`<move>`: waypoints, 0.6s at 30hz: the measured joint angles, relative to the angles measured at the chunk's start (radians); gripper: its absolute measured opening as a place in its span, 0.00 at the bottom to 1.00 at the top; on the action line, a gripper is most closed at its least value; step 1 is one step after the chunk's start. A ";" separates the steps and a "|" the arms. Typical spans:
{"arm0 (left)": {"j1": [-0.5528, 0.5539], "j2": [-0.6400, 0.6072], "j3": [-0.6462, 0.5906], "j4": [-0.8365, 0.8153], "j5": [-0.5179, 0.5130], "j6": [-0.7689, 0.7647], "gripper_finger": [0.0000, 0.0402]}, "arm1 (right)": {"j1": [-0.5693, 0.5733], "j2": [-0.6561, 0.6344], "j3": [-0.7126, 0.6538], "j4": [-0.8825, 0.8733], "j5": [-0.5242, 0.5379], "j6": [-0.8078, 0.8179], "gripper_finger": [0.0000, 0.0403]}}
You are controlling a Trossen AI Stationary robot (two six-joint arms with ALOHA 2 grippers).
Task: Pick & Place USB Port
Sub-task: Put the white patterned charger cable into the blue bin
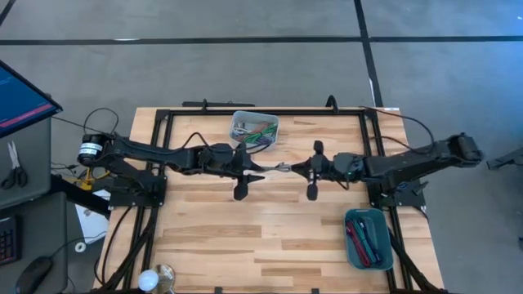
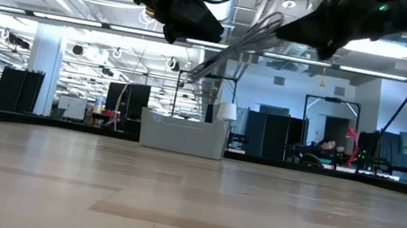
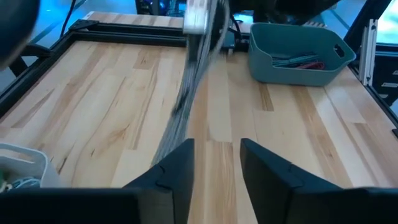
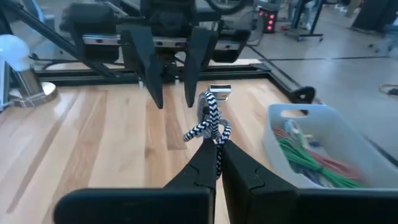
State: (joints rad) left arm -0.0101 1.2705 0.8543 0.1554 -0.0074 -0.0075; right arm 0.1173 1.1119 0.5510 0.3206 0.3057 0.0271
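A black-and-white braided USB cable [image 4: 210, 127] with a silver plug [image 4: 219, 93] hangs above the middle of the wooden table [image 1: 245, 237]. My right gripper [image 4: 217, 149] is shut on it and comes in from the table's right. My left gripper [image 3: 217, 163] faces it from the left, open, with its fingers [image 4: 152, 68] near the cable's strands and nothing between them. In the high view the cable [image 1: 282, 167] bridges the small gap between the left gripper [image 1: 263, 173] and the right gripper [image 1: 299, 168]. In the left wrist view the cable's strands [image 3: 186, 87] show blurred. My right gripper pinches the braided cable between its two fingers, at a bunched loop [image 4: 214, 138] a short way behind the plug. The fingers come nearly level from the table's right. The plug end sticks out past the fingertips. The rest of the cable [image 2: 230, 49] hangs clear of the table.
A white bin [image 1: 255, 131] of coiled cables stands at the far middle of the table. A teal bin [image 1: 368, 238] with pens and cables sits at the near right. Black frame rails [image 1: 155, 155] run along both sides. A small lamp [image 1: 149, 280] stands at the near left corner.
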 joint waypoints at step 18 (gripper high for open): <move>0.000 -0.195 0.000 -0.145 -0.053 0.004 0.33 | 0.332 -0.429 0.333 -1.152 0.192 0.589 0.00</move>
State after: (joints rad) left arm -0.0101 1.0760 0.8547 0.0107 -0.0605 -0.0033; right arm 0.4497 0.6830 0.8838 -0.8316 0.4976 0.6161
